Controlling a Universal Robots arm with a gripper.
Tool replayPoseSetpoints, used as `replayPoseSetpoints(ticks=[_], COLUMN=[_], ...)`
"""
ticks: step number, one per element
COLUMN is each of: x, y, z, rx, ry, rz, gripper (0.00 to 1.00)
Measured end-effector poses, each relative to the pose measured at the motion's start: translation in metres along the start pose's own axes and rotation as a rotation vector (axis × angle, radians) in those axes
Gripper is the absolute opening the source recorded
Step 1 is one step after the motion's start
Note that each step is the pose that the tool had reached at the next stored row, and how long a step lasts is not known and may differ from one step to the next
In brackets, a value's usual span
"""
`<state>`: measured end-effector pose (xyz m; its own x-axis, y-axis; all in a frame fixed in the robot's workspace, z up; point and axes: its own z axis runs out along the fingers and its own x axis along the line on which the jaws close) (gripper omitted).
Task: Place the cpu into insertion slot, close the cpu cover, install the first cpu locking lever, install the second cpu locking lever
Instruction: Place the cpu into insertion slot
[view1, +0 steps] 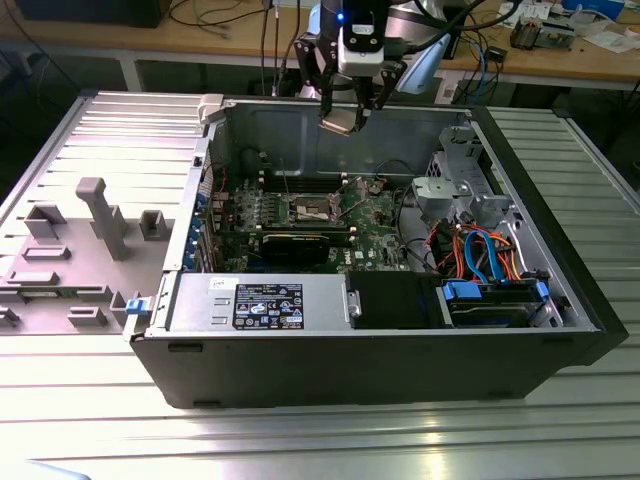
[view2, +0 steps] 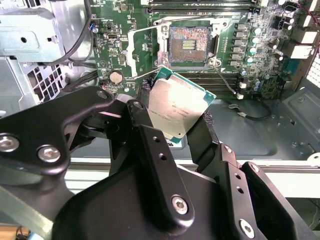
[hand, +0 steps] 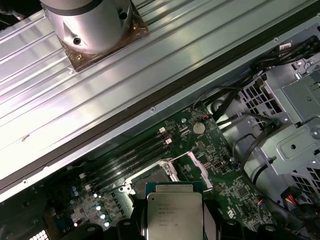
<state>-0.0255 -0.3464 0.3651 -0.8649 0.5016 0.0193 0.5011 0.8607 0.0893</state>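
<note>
Closest to the exterior camera is the black side wall of the computer case (view1: 350, 370), with the grey power supply (view1: 260, 303) just behind it. Past those, the gripper (view1: 345, 112) hangs over the open case near its back wall, clamped on the cpu (view1: 338, 121) and well above the green motherboard (view1: 375, 215). The insertion slot (view1: 313, 208) lies down on that board, below the chip and nearer the camera.

From the second wrist view I see the black fingers (view2: 145, 125) pinching the cpu (view2: 177, 105) by two opposite edges, silver top facing the lens. The insertion slot (view2: 189, 46) is bare, its tan-gold contact field exposed. The cpu cover (view2: 135, 50) is swung open to one side of it. The chip's outline looks skewed against the slot's square, though the camera angle may account for some of that.

From the first wrist view, the cpu (hand: 172, 210) overlaps the near edge of the insertion slot (hand: 152, 177). The cpu cover (hand: 197, 162) stands raised just beside it, and the long memory slots (hand: 132, 150) run beyond.

My worries from here:
- **Thin grip** — the hold is on thin edges only, so a bump or a quick move could let the chip slip or twist.
- **Bent contacts** — if the chip reaches the slot tilted or turned, a corner would land first on those fine contacts and bend them.
- **Raised cover** — it stands close enough that a finger could catch it on the way down and knock the chip off line.
</note>
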Motion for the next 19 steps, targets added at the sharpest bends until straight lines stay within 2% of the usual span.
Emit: replayPoseSetpoints(ticks=[19], x=[0.0000], y=[0.0000], z=[0.0000], rx=[-0.0006], ry=[-0.0026], rz=[0.029], gripper=[0.55])
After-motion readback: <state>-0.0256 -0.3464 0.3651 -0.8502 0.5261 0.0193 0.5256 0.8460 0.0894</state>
